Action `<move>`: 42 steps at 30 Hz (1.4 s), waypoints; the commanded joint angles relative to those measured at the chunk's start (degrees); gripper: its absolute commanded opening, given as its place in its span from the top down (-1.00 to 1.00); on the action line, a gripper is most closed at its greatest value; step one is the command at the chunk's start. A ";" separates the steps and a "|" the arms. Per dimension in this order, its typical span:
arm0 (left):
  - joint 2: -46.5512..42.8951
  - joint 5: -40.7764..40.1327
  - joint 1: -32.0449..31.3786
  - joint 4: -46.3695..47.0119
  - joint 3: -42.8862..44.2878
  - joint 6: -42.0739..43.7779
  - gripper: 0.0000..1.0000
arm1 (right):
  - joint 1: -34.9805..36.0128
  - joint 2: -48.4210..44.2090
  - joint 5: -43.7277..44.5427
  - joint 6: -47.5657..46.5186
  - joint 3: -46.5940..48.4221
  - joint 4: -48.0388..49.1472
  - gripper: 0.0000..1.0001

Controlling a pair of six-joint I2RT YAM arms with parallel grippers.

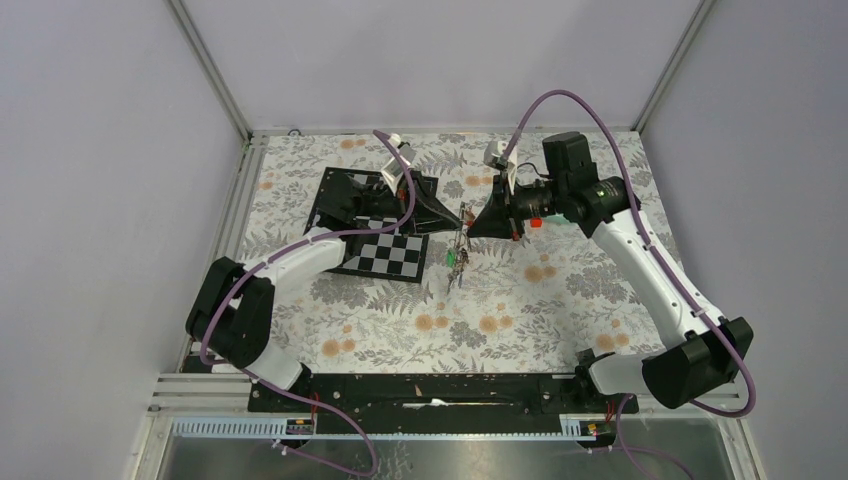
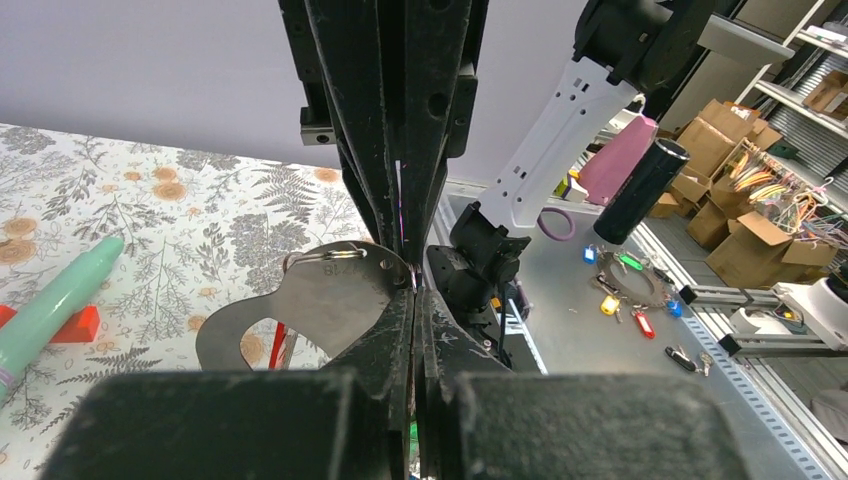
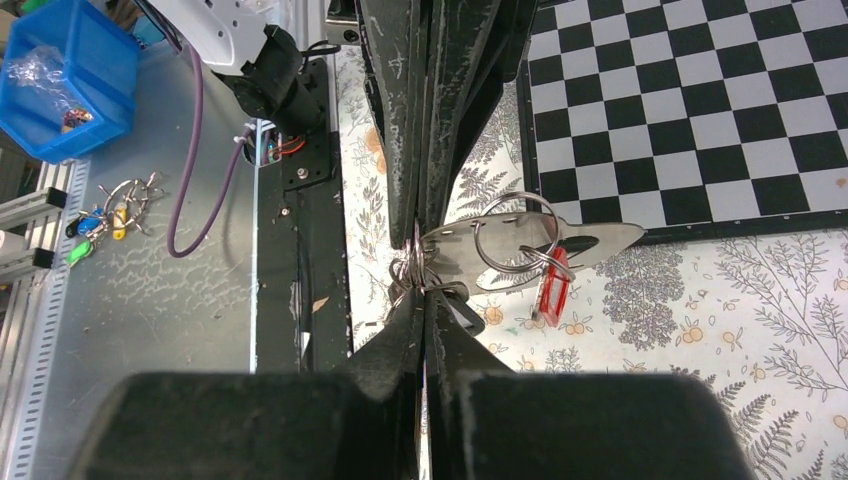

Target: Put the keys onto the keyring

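I have the bundle up in the air over the middle of the table [image 1: 560, 300], just past the checkerboard [image 1: 390, 255], with both arms meeting on it. The left gripper [image 2: 412, 285] is closed tight with no gap between its fingers, and it pinches the edge of a flat metal plate [image 2: 330, 300] that belongs to the bunch. The right gripper [image 3: 420, 290] is also fully closed. It nips the same end of that plate, where thin wire loops bunch up, and I take that wire to be part of the keyring [image 3: 478, 238].

The keyring lies across the plate in the right wrist view. A key with a red tag [image 3: 552, 290] hangs from it, so I judge that one to be threaded on. From above, the keys [image 1: 456, 262] dangle in a short string below the two grippers, and a green tag [image 1: 453, 258] shows among them. That suggests more than one key is on the wire.

I can't count the keys from any view because the cluster is too small from above and my own fingers cover much of it up close. I also can't see a loose key on the table waiting its turn. My reading is that I'm well into the job, perhaps working the wire to seat a key. I can't confirm that every key is on.
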 commanded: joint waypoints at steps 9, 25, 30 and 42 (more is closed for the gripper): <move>-0.28 -0.50 -1.20 8.35 -0.59 -1.94 1.00 | -0.29 -0.02 -1.82 5.87 -0.64 4.84 0.61; -0.58 -0.92 -1.23 7.42 -0.97 -1.62 1.00 | -1.34 -2.29 -2.98 0.46 4.70 -1.22 0.22; -0.37 -1.01 -1.23 7.32 -0.80 -1.80 1.00 | -1.25 -1.66 -4.20 1.33 4.85 -0.31 0.20; 0.30 -1.72 -1.18 7.67 -0.44 -2.72 1.00 | -0.35 -0.76 -5.50 3.56 2.00 2.79 0.22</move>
